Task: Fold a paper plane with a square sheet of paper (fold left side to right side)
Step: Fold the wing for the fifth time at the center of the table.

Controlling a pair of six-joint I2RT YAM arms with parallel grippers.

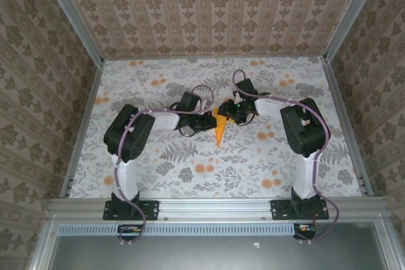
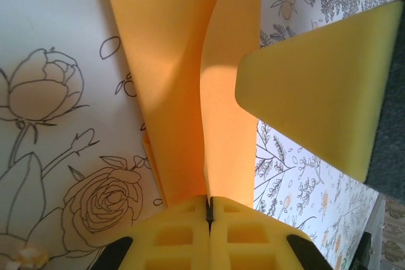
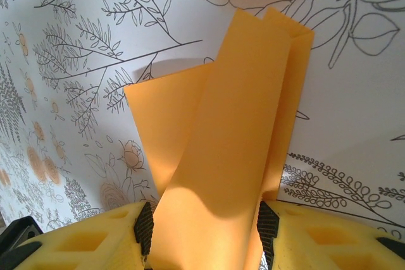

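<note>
No readable writing anywhere.
The orange paper (image 2: 177,74) is plain, with no print. The grey-white cloth (image 2: 50,36) carries only drawn roses, leaves and sprigs plus small orange flowers. The wallpaper (image 1: 215,11) shows only a repeating brown ornament in stripes. No letters, numbers, brands or signs can be made out on any of them.

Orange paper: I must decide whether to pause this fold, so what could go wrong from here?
1. The left gripper pinches the orange paper while it bows inside the right gripper; pulling apart could tear it.
2. That bowed flap may crease crookedly if pressed down as it stands.
</note>
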